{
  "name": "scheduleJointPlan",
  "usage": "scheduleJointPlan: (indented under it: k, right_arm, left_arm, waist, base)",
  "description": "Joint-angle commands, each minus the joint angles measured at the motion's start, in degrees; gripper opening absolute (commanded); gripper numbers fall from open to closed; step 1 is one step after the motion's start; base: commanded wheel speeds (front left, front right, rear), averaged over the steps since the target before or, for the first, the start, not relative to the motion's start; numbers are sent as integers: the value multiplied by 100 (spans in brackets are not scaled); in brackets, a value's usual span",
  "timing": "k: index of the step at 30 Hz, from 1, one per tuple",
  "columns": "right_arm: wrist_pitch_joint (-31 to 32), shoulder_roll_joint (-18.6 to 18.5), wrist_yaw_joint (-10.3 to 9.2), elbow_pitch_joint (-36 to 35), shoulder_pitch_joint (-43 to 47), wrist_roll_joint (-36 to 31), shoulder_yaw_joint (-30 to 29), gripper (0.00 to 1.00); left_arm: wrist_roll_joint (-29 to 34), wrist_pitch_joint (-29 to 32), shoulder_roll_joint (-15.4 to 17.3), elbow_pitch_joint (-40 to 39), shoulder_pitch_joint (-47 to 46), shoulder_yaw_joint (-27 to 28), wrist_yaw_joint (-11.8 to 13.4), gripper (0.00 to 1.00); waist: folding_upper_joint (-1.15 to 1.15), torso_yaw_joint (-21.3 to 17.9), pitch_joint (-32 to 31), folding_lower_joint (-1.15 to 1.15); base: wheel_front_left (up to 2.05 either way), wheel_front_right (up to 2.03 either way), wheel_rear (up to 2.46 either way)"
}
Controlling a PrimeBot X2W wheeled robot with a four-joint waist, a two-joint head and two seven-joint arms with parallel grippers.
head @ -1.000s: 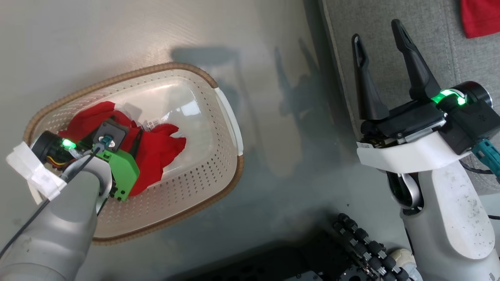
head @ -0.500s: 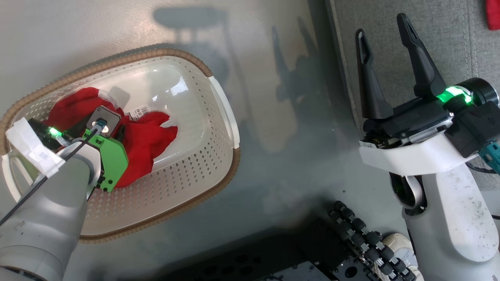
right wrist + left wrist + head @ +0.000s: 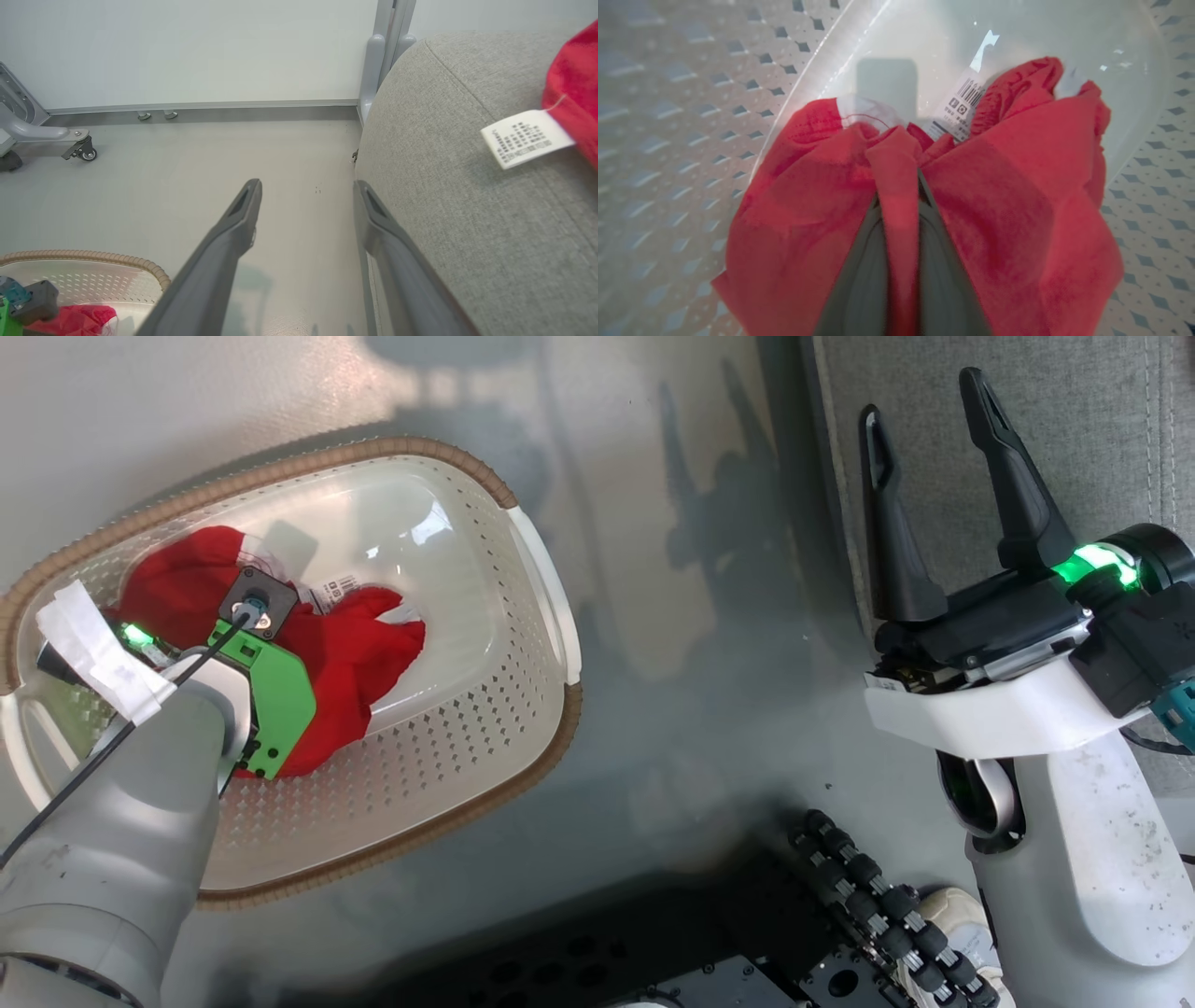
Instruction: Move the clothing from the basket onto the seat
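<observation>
both left fingers (image 3: 859, 270) pinch clothing (image 3: 355, 644) in basket (image 3: 485, 709); right fingers (image 3: 1018, 495) spread beside seat (image 3: 1102, 448)

On your left the basket (image 3: 439, 756) stands on the floor (image 3: 700, 569), and on your right, across a strip of that floor, is the seat (image 3: 1074, 420). A garment (image 3: 364, 644) lies on the basket's bottom, towards its left half, and your left gripper (image 3: 899, 196) reaches down inside the basket with a fold of that garment between its fingers. Your right gripper (image 3: 922, 401) hangs at the seat's left edge, fingers pointing away from you, and further onto the seat lies a second garment (image 3: 574, 88), its tag (image 3: 525, 137) resting on the cushion just beside it.
</observation>
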Motion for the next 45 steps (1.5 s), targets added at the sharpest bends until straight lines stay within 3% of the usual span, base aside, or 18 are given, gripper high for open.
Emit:
scheduleJointPlan:
  k: [1,11,22,32,45]
  right_arm:
    - [-1,-14,-6,32,-33,-29,0,100]
    - [-1,-15,-6,295,-33,24,-63,100]
    - [-1,-16,-6,789,146,65,-59,100]
    - [-1,-17,-6,1146,442,17,-114,100]
    - [-1,-17,-6,1549,1014,60,-161,100]
  left_arm:
    - [-63,-47,-32,3,-29,9,22,0]
    - [-237,-780,-387,3,-3,-41,-62,0]
    - [-568,-1022,-676,-307,409,-233,-81,0]
    - [-893,-1024,-636,-1561,1030,220,-50,0]
    - [-509,-1026,-699,-3240,2057,1135,8,0]
  waist:
    - [52,35,-90,0]
    - [52,304,-707,0]
    - [52,590,-1746,0]
    - [52,894,-2719,0]
    - [52,1222,-3952,0]
  base:
    - [0,0,0]
    - [0,0,0]
    - [0,0,0]
    - [0,0,0]
    - [0,0,0]
